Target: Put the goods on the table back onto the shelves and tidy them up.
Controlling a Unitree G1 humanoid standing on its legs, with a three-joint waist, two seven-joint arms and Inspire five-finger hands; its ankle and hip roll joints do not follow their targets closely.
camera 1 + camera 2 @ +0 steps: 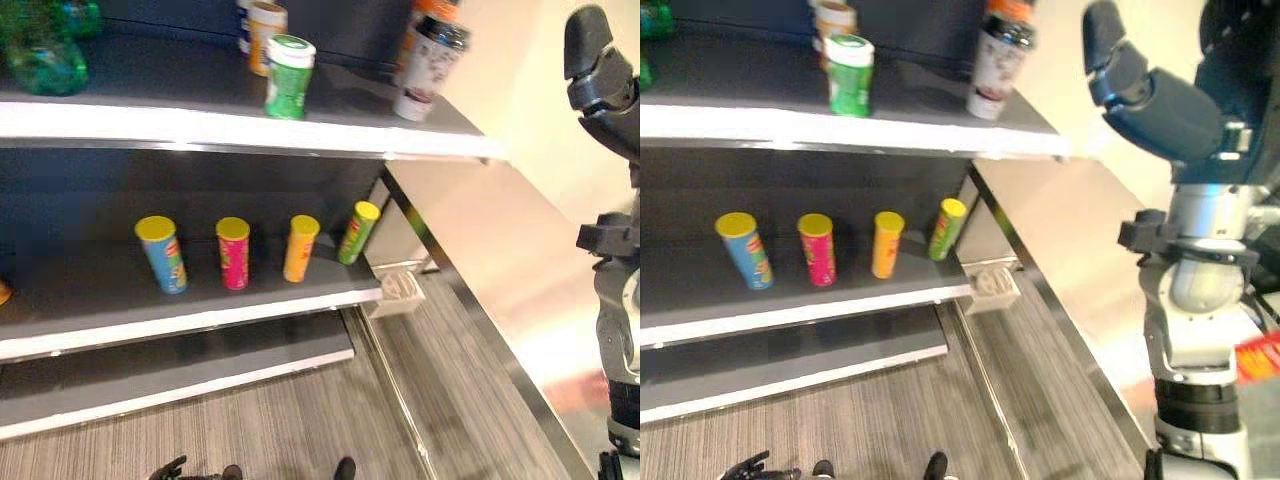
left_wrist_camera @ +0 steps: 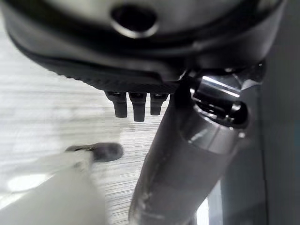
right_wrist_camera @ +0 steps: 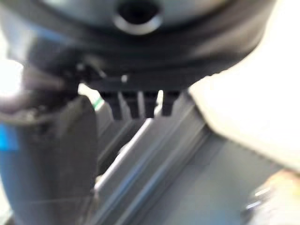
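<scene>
Your right hand (image 1: 1160, 100) is hanging raised beside the shelf's right end, fingers straight and holding nothing, while four chip cans (image 1: 233, 253) are standing along the middle shelf (image 1: 200, 320) and cups (image 1: 288, 77) near the upper shelf's front edge.

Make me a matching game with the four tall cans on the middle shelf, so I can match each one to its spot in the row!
Things:
1. blue can
2. pink can
3. orange can
4. green can

Places on the middle shelf:
A. far right end of the row
B. far left end of the row
C. second from the right
D. second from the left

Pairs: 1-B, 2-D, 3-C, 4-A
</scene>
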